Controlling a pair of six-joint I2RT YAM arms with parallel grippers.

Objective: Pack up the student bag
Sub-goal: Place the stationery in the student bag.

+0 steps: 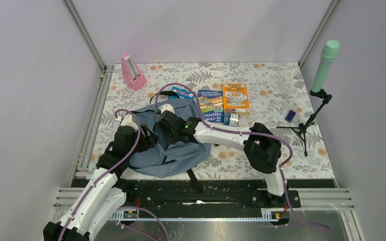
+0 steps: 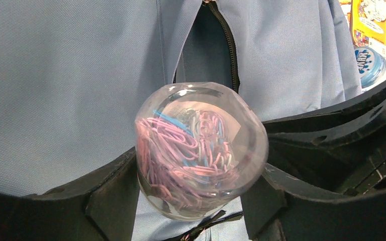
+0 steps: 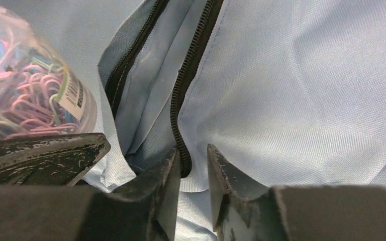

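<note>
- The student bag (image 1: 171, 155) is, I judge, soft and limp. The fabric sags and creases with nothing stiff showing, so it would fold if lifted by one spot, and the mouth will not stay open unless it is held.
- It looks light for its bulk. The woven cloth should give a fair grip, not a slippery one, and it does not seem fragile.
- The best hold is probably the hemmed edge along the zipper (image 3: 178, 125), where the cloth is doubled and the teeth give a ridge to pinch. The black straps would suit dragging or lifting.
- The right arm's fingers (image 3: 156, 196) are drawn nearly together on that edge. The zipper hem runs down between them, so they appear clamped on the lip of the opening (image 3: 146, 100).
- The left arm's fingers (image 2: 108, 201) are clamped on either side of a clear jar of paper clips (image 2: 201, 150). It is held just above the bag, close beside the open slit.
- The jar's smooth, rounded wall looks more likely to slip than the bag does.
- The bag lies flat on the floral counter (image 1: 271, 80), near its front left, under both wrists. Two picture books (image 1: 223, 103) lie just beyond its far right corner.
- It is grey-blue with a fine weave and black zipper teeth. The lining is the same pale blue inside the narrow parted slit, and the body is slumped and rumpled, not filled out.
</note>
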